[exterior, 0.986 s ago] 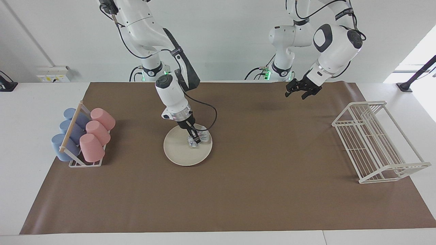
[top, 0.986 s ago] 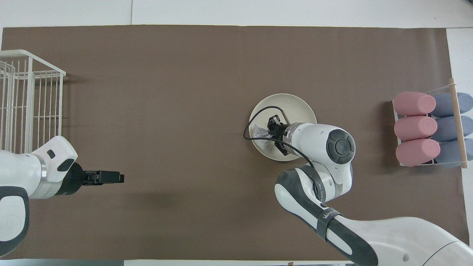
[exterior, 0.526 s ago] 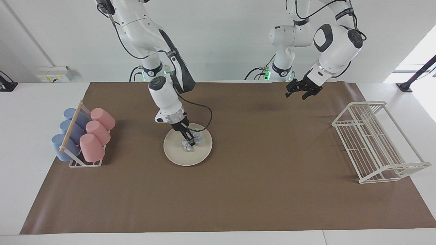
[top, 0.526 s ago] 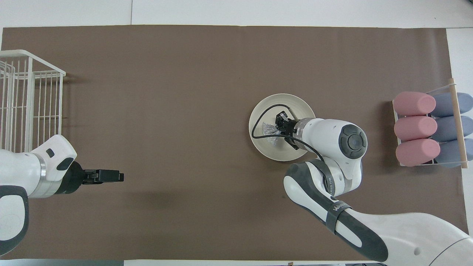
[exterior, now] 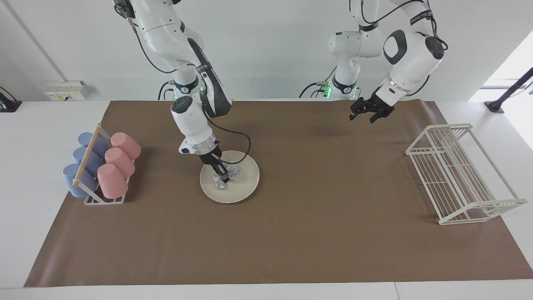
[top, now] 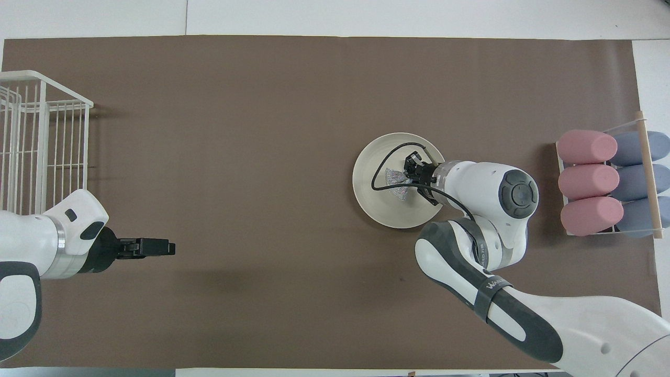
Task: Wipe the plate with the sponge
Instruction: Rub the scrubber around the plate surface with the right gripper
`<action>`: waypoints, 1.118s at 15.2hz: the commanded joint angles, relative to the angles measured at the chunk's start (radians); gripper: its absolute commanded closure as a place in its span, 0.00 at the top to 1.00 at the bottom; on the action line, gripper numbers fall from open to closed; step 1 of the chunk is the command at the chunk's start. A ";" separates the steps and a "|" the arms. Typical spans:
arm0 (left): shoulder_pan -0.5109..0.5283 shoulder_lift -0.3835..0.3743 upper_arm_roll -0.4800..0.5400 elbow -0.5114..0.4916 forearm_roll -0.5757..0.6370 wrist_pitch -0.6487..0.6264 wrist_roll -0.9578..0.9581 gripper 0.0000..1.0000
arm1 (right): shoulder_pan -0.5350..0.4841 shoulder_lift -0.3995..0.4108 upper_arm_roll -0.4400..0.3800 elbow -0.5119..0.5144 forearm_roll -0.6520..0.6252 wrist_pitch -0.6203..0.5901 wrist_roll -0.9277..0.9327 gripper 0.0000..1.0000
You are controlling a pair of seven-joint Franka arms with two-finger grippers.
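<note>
Silvery sponge (exterior: 225,176) clamped in right gripper (exterior: 221,176), dragged across cream plate (exterior: 245,183) toward the cup rack's (exterior: 93,189) end since a second ago; mid-wipe, likely more strokes due. Left gripper (exterior: 366,112) waiting over bare mat, fingers apart

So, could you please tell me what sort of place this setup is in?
Probably a robotics lab staged as a dishwashing bench: a brown paper mat covers a white table, with a white wire dish rack and a rack of pink and blue plastic cups.
</note>
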 commanded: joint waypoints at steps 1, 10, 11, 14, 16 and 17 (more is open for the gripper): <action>0.009 0.015 -0.006 0.013 0.021 0.010 -0.010 1.00 | 0.057 0.055 0.005 -0.016 -0.001 0.010 0.125 0.00; 0.008 0.050 -0.006 0.073 0.021 0.018 -0.013 1.00 | 0.136 0.051 0.003 -0.015 -0.001 0.011 0.260 0.00; 0.006 0.068 -0.006 0.093 0.021 0.018 -0.030 1.00 | 0.139 0.050 0.003 -0.007 0.001 0.010 0.264 0.00; 0.008 0.071 -0.006 0.099 0.021 0.021 -0.068 1.00 | 0.143 0.021 0.003 0.033 -0.001 -0.034 0.348 0.00; 0.008 0.071 -0.006 0.099 0.020 0.021 -0.070 1.00 | 0.145 -0.046 0.003 0.091 -0.001 -0.193 0.386 0.00; 0.008 0.070 -0.007 0.098 0.021 0.021 -0.075 1.00 | 0.145 -0.082 0.003 0.125 -0.001 -0.281 0.397 0.00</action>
